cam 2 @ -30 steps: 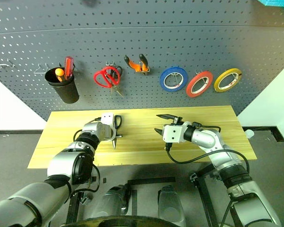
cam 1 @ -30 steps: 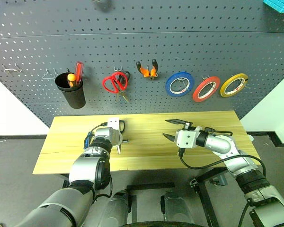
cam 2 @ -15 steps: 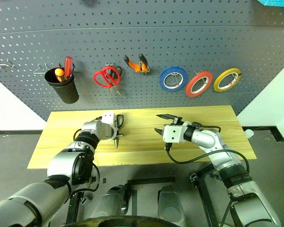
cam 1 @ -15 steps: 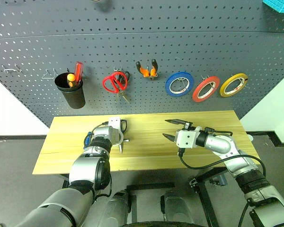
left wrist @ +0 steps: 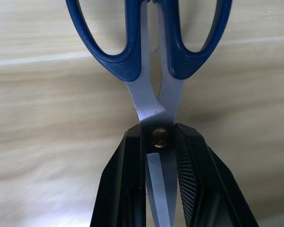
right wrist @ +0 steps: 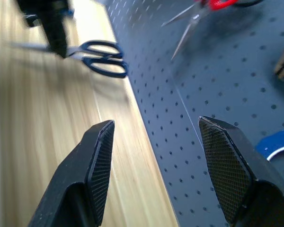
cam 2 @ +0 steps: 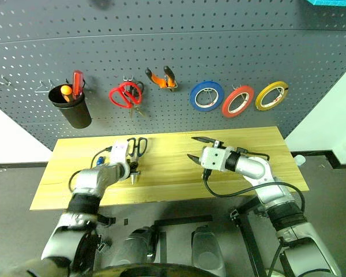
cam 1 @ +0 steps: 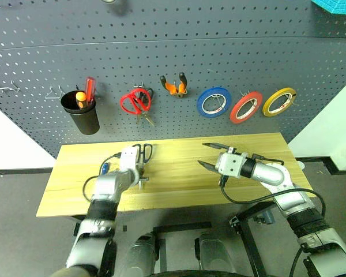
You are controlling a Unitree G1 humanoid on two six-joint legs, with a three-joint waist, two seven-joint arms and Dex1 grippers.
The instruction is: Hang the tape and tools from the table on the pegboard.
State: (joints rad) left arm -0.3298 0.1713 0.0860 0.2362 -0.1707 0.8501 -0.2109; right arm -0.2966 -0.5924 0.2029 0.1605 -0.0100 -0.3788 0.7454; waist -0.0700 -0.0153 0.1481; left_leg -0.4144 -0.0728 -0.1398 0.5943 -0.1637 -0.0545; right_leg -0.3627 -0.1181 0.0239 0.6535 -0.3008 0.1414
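Observation:
The scissors (cam 1: 143, 151), dark-handled with steel blades, are over the left part of the table (cam 1: 179, 187), handles toward the pegboard (cam 1: 219, 52). My left gripper (cam 1: 139, 172) is shut on them at the pivot; the left wrist view shows both pads clamped beside the brass rivet (left wrist: 159, 137). My right gripper (cam 1: 203, 154) hovers open over the table's middle, nothing between its fingers (right wrist: 102, 156). The red tape (cam 1: 245, 107) and the orange-and-black pliers (cam 1: 174, 85) hang on the pegboard. A bit of blue shows by my left forearm; I cannot tell what it is.
On the pegboard hang a black cup (cam 1: 81, 115) with red and orange screwdrivers, red-handled scissors (cam 1: 136, 102), a blue roll (cam 1: 215, 102) and a yellow roll (cam 1: 279, 101). Bare hooks (cam 1: 8, 88) sit at the far left. The table's right half is free.
My left arm has risen a little with the scissors in its grip, and the forearm has swung outward. The right gripper has hardly moved. The whole view has shifted.

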